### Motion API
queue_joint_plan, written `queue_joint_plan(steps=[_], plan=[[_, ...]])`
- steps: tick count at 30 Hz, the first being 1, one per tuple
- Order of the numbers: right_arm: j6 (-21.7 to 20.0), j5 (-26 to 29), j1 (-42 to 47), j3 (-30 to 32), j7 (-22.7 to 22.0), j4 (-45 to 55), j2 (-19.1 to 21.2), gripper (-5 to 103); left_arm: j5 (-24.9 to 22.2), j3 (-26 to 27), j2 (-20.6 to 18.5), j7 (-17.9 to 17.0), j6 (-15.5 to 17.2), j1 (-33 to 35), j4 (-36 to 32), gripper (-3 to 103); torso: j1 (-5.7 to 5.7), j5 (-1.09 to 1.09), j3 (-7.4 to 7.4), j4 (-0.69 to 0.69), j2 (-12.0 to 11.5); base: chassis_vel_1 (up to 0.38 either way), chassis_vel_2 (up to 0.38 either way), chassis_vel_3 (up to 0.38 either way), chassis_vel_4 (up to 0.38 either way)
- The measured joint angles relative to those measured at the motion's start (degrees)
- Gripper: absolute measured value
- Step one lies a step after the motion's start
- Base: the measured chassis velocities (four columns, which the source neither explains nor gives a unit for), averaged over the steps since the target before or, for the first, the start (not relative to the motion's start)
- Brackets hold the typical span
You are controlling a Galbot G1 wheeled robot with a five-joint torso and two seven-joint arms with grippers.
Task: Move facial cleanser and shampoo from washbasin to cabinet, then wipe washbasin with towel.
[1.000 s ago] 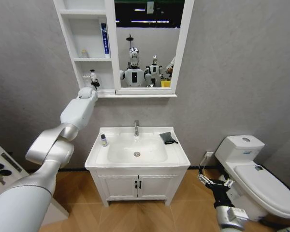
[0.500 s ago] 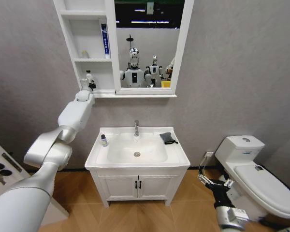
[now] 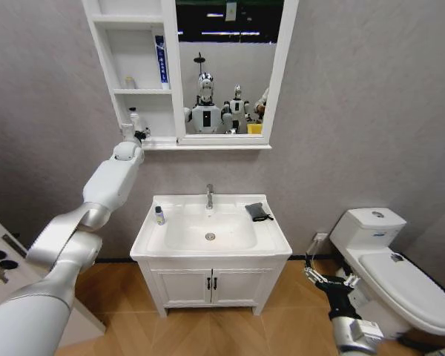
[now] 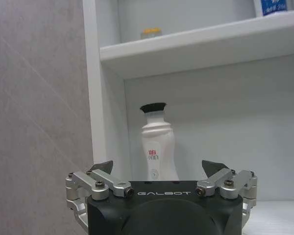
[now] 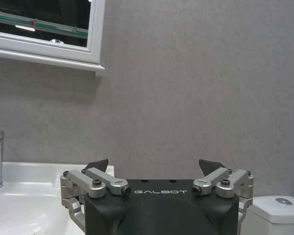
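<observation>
The left arm reaches up to the cabinet (image 3: 104, 74), its gripper (image 4: 159, 171) at the front of the lowest niche. The fingers (image 4: 102, 167) are released and spread wide, holding nothing. A white bottle (image 4: 159, 144) with a black cap stands upright on the niche floor, beyond the fingertips and between their two lines, slightly nearer the left-hand one as the wrist camera shows it; it is apart from both fingers. In the head view the same bottle (image 3: 134, 119) stands near the niche's left wall, just above the gripper (image 3: 133, 133).

On the shelf above stand a small yellow-capped jar (image 4: 150, 33) and a blue-and-white tube (image 3: 161, 61), the tube against the niche's right side by the mirror (image 3: 226, 67).

On the washbasin (image 3: 271, 237) a small dark-capped bottle (image 3: 159, 215) stands upright on the left rim, and the towel (image 3: 257, 211) lies folded on the right rear rim, right of the faucet (image 3: 209, 196).

The right gripper (image 3: 330, 280) hangs low beside the toilet (image 3: 393, 267), well apart from the washbasin, its fingers (image 5: 97, 165) open and empty
</observation>
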State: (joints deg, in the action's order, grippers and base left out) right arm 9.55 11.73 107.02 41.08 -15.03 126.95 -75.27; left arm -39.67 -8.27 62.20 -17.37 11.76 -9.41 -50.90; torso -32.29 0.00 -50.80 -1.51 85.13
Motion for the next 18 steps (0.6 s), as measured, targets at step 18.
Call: queue_joint_plan(steps=[18], plan=[[-0.3,-1.5,0.6,-1.7,0.0,0.5,-1.8,100,-11.7,7.6,-26.2,-0.2,6.3,34.2,-46.1,100,0.02,0.03,0.02,0.00,0.0,0.000,0.000,0.000,0.000]])
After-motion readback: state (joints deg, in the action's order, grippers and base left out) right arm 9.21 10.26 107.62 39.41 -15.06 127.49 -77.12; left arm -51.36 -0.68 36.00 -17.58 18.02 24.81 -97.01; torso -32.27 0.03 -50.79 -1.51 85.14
